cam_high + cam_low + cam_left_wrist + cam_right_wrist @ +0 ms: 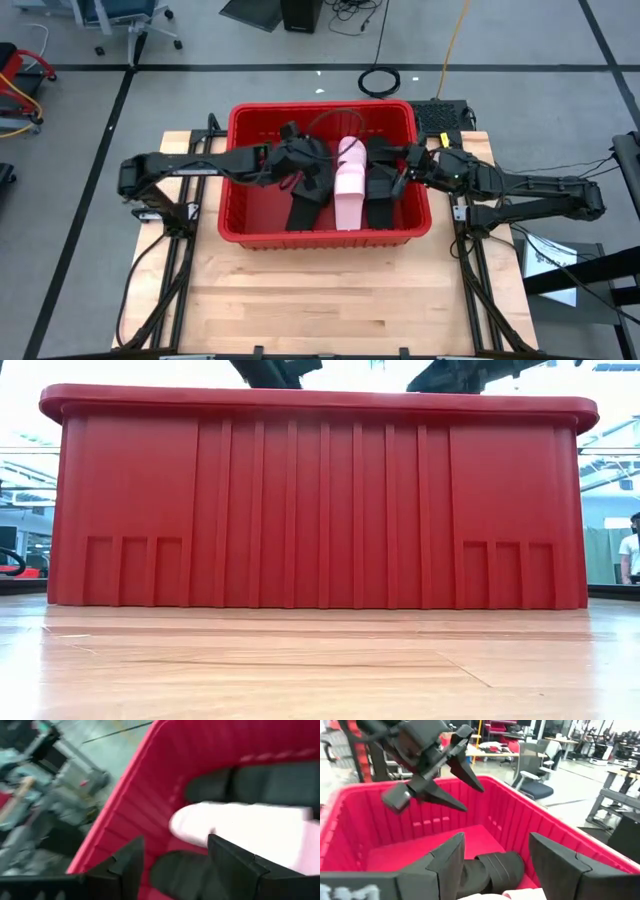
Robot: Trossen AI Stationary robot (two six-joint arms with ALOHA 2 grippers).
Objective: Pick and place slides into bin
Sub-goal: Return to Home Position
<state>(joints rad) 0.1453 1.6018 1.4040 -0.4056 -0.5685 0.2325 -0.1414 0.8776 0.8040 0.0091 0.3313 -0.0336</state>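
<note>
The red bin [240, 120] stands on the far half of the wooden table; its near wall fills the low view [320, 510]. Inside lie a light pink slide [349, 185] and black slides to its left [305, 205] and right [380, 195]. My left gripper [318, 172] hovers open over the bin's left-centre, above the pink slide [250, 830] and a black slide [185, 875]. My right gripper [400, 168] is open over the bin's right part, above a black slide [492, 867]. The left gripper also shows in the right wrist view [474, 799]. Neither gripper holds anything.
The bin's thick rim [320, 400] and tall walls are below both grippers. The near half of the table [330, 300] is bare wood. A black box [445, 115] sits behind the bin's right corner. A person [630, 550] stands in the room at the far right.
</note>
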